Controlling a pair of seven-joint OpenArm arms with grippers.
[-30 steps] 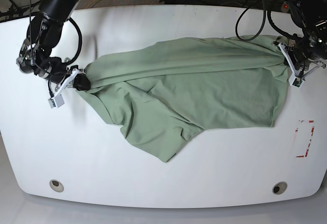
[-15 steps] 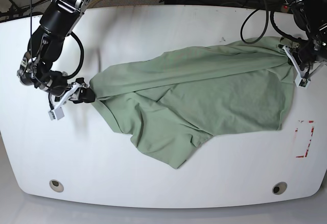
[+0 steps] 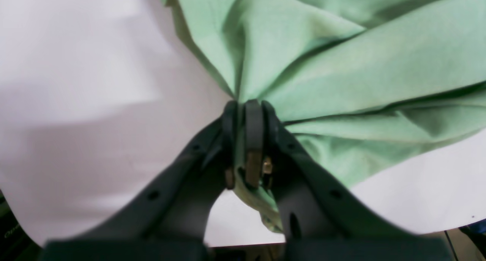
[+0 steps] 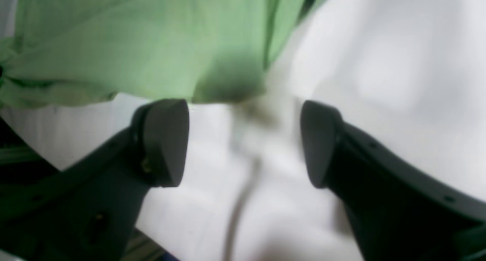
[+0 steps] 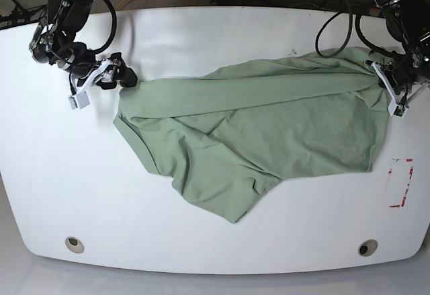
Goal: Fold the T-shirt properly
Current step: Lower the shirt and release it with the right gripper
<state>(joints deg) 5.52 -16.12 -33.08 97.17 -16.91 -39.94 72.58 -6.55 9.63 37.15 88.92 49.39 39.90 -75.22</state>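
My left gripper (image 3: 246, 113) pinches the T-shirt (image 5: 262, 134) near the table's (image 5: 201, 241) right edge; my right gripper (image 4: 243, 139) gapes empty beside the cloth. The shirt lies rumpled mid-table, so I judge no fold made yet.

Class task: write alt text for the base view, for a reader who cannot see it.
A pale green T-shirt lies rumpled across a white table. The left gripper, at the picture's right, has its jaws shut on one end of the shirt; the right gripper, at the picture's left, sits open at the other end.
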